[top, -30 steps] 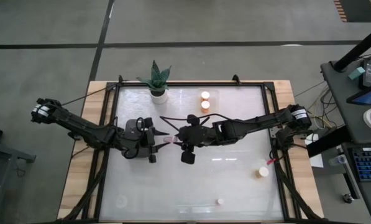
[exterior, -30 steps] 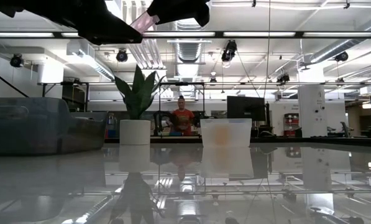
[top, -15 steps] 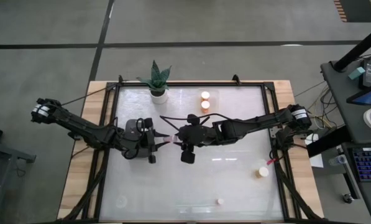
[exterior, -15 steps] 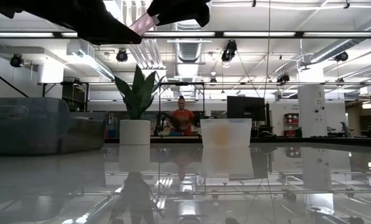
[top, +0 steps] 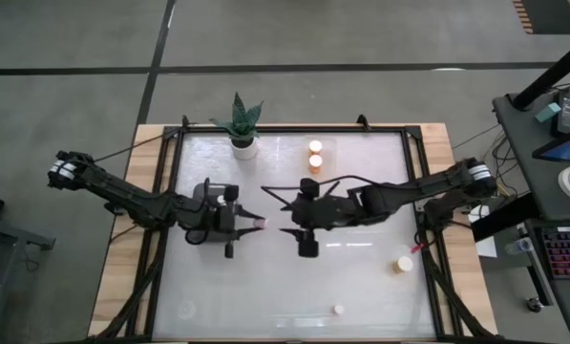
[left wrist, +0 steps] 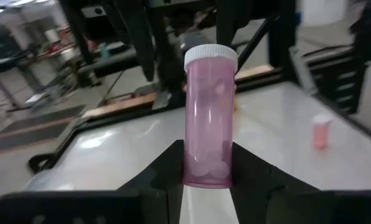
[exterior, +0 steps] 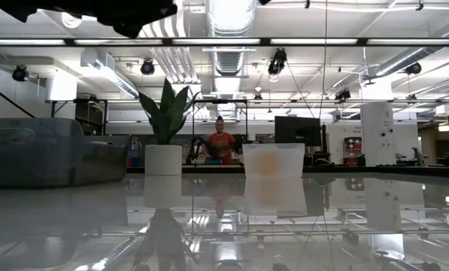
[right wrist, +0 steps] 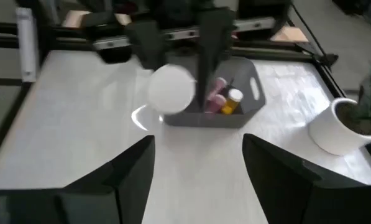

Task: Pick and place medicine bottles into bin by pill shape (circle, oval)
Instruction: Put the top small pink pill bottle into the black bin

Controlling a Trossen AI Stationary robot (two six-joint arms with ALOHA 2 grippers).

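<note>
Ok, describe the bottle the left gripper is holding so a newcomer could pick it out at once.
Start at the white plant pot on the table's far edge, then come toward the middle to the left gripper. Shut between its fingers is the pink bottle with a white cap, held off the table. Some other bottles stand on the table, untouched.

A: Left gripper?
B: Mid-table, fingers clamped on a pink bottle, pointing right.
A: Right gripper?
B: Facing it, just apart, fingers spread, holding nothing.
</note>
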